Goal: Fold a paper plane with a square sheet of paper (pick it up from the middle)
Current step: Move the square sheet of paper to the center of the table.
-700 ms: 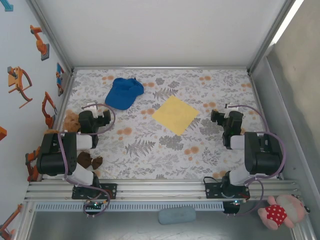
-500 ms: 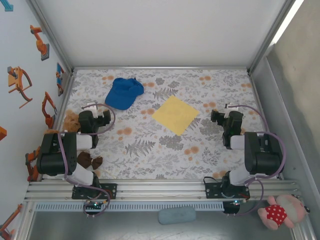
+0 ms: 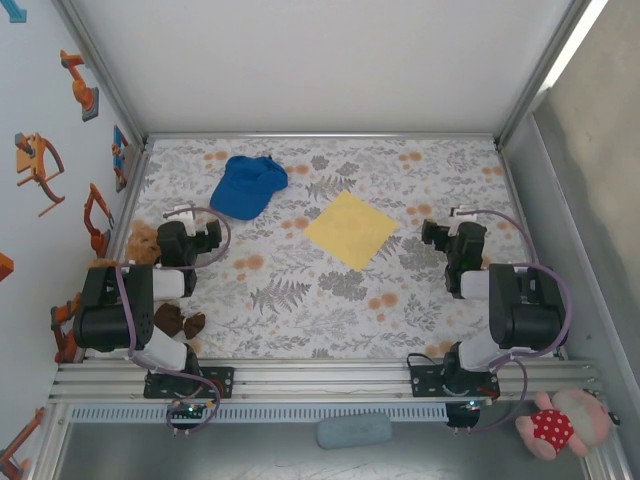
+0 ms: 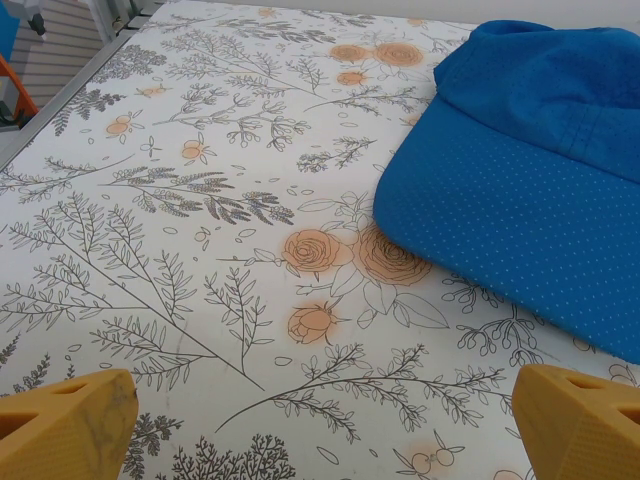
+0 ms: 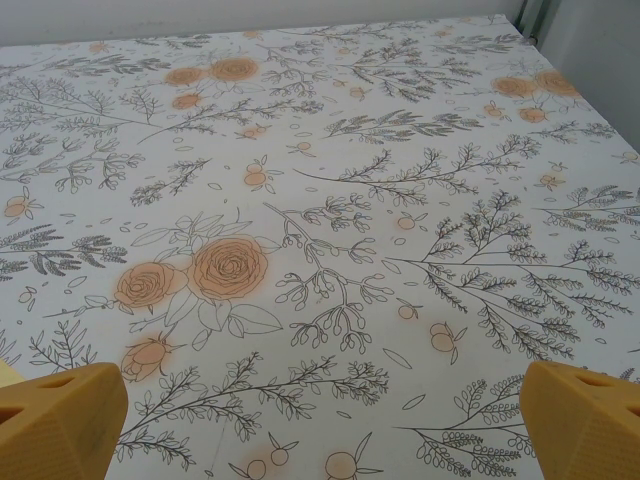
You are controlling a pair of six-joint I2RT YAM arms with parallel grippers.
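The square sheet of thin yellow paper (image 3: 351, 230) lies flat near the middle of the floral-print table surface (image 3: 300, 310), a bit right of centre. It is turned diamond-wise, w/ corners pointing at the edges. Nothing touches it.

The blue fabric cap (image 3: 247, 185) sits toward the far-left corner, apart from the sheet. In the left wrist view the cap (image 4: 520, 170) takes up the upper right, its brim resting on the cloth.

The left gripper (image 3: 190, 238) sits near the left edge, abt mid-depth, well apart from the sheet. Seen from its wrist, the left gripper (image 4: 320, 430) has its jaws spread wide over the bare print, w/ orange fingertips (image 4: 65, 425) at the bottom corners.

The right gripper (image 3: 455, 240) is near the right edge, also well apart from the sheet. From its wrist, the right gripper (image 5: 320, 425) is spread wide too, w/ fingertips (image 5: 60, 415) over bare cloth.

A brown plush toy (image 3: 143, 240) lies at the left edge, beside the left arm.
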